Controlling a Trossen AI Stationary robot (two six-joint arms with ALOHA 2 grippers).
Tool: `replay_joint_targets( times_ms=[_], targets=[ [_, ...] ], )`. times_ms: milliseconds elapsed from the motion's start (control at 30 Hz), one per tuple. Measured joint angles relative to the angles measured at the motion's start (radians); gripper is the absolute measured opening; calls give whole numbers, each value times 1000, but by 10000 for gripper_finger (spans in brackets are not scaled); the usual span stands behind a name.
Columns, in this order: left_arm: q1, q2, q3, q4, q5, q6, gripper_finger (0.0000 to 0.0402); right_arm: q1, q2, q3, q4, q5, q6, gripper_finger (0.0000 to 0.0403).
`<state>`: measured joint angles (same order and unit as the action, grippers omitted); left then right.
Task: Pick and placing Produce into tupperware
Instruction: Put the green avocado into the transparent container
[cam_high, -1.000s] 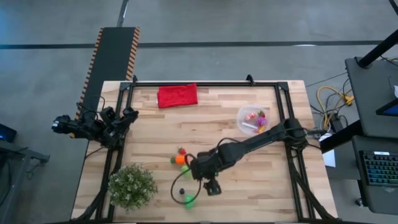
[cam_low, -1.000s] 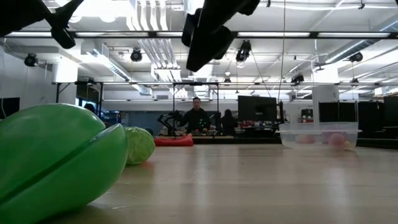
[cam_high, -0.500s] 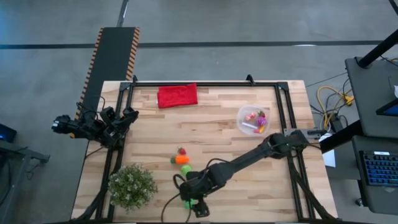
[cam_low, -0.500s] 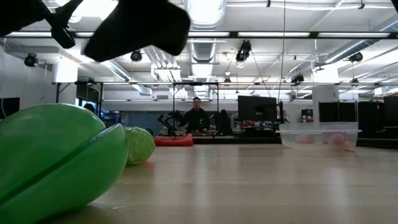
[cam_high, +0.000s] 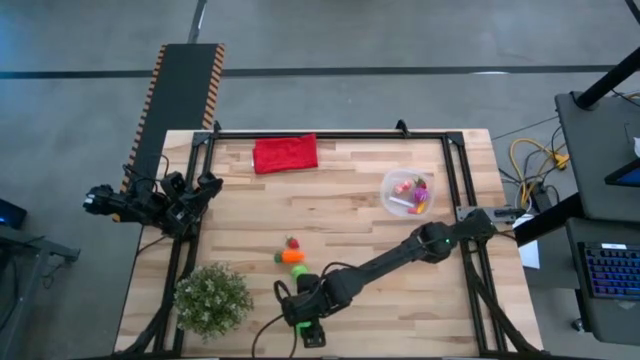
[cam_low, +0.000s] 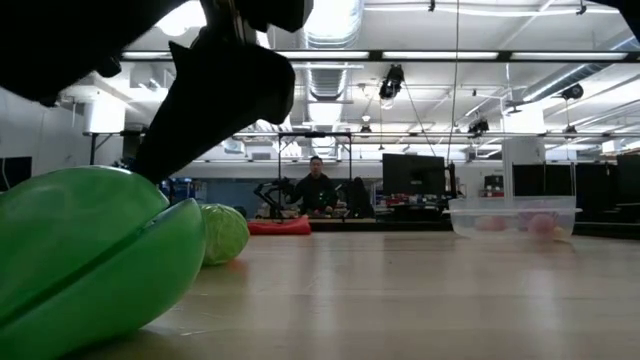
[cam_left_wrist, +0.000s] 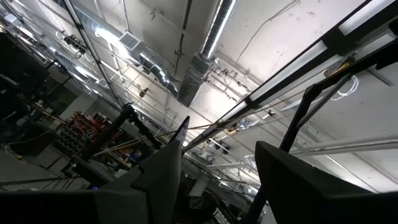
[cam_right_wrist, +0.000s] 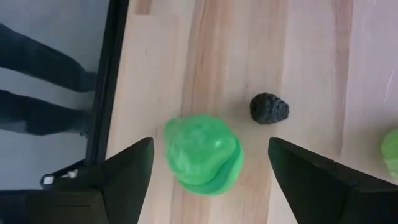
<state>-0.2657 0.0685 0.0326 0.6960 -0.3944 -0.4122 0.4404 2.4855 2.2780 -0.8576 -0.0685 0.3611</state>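
My right gripper (cam_high: 304, 326) hangs open over a green toy produce piece (cam_right_wrist: 204, 154) near the table's near edge; its two fingers stand on either side of the piece without touching it. In the low view that green piece (cam_low: 90, 255) fills the left foreground, with the gripper dark just above it. A small dark produce piece (cam_right_wrist: 270, 108) lies beside it on the wood. A red, an orange (cam_high: 293, 256) and a green piece lie mid-table. The clear round tub (cam_high: 408, 192) at the right holds several pieces. My left gripper (cam_left_wrist: 217, 180) waits open at the table's left edge.
A bushy potted plant (cam_high: 212, 298) stands at the near left corner, close to my right gripper. A red cloth (cam_high: 285, 153) lies at the far edge. Black frame rails run along the table's edges. Bare wood lies between the mid-table produce and the tub.
My right arm has swung toward the table's near edge and a little left, and come down. Its gripper has gone from beside the green piece to directly over it. In the low view it has dropped from high up to just above the piece. No produce has moved.
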Motion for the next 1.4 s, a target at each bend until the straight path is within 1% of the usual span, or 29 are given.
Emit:
replay_joint_targets(
  times_ms=[167,333,567,800,900,1033,1200,1400],
  targets=[
    [0,1,0,-1,0,0,192,0,1,-2,3,2,38,311],
    [0,1,0,-1,0,0,192,6,1,-4,8,-16,37,316],
    [0,1,0,-1,0,0,192,24,3,-7,17,-13,31,325],
    [0,1,0,-2,0,0,192,23,3,-44,106,19,31,325],
    [0,1,0,-2,0,0,192,28,4,-74,112,31,31,324],
    [0,1,0,-2,0,0,192,35,5,-81,117,46,6,325],
    [0,1,0,-2,0,-1,192,46,5,-92,114,112,-39,325],
    [0,1,0,-2,0,0,192,52,4,-119,120,123,-22,324]
  ],
)
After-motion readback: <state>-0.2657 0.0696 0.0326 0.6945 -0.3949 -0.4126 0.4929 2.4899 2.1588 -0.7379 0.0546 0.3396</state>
